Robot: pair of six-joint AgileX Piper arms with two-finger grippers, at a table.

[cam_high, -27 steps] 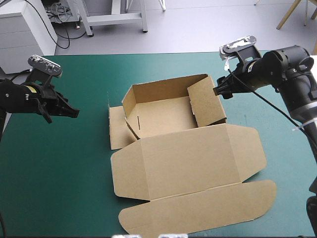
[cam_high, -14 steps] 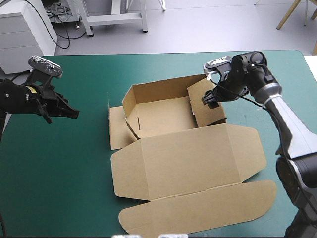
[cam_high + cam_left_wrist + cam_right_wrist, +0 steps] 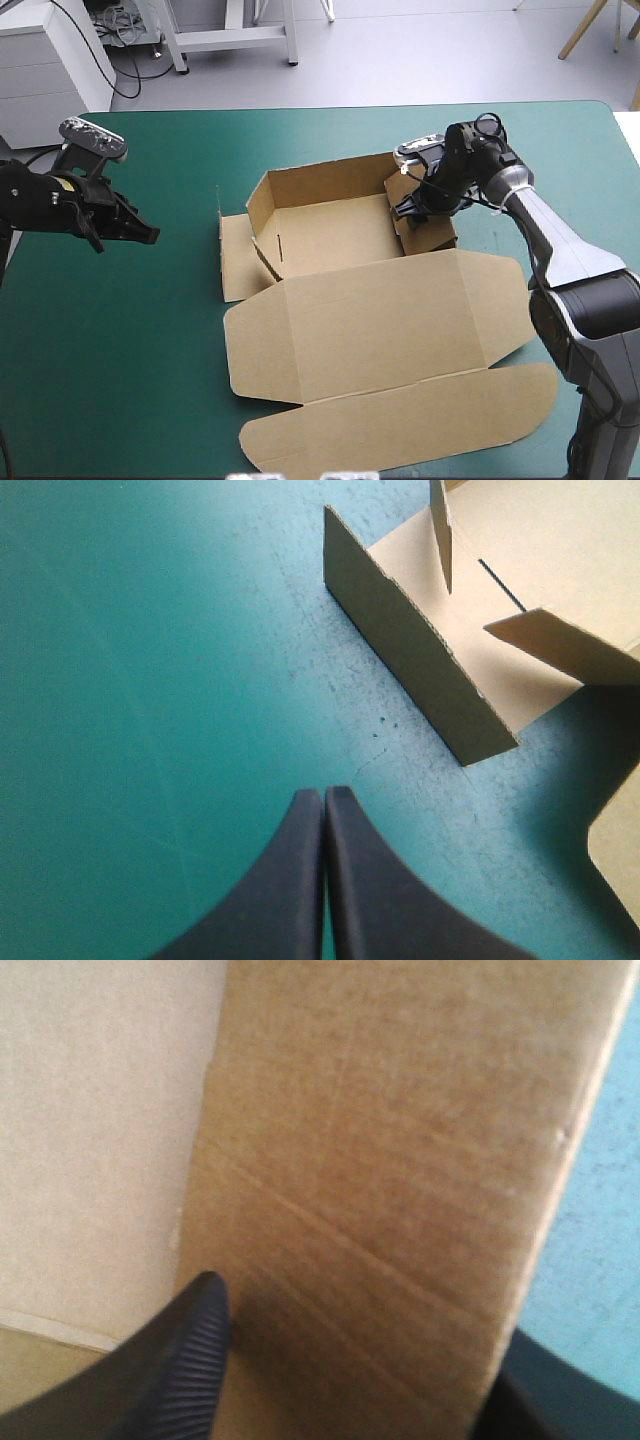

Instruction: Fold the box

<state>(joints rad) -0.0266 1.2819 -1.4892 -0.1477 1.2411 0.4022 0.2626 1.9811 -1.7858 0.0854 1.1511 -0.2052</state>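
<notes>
Box [image 3: 370, 310], quantity one, brown, at centre of teal-green table cover [image 3: 130, 350]: far walls raised, lid flat toward near edge. Grippers, quantity two. Left gripper [image 3: 152, 234] closed to a point, empty, well left of box. Right gripper [image 3: 406, 206] parted, black fingers [image 3: 170, 1360] astride raised right wall flap, one each side.

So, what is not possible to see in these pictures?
- High view: the fingertips of the right gripper, hidden by its own wrist.
- Right wrist view: one finger, mostly behind a wall of the box.
- Left wrist view: most of the box, cut off by the picture's edge.
</notes>
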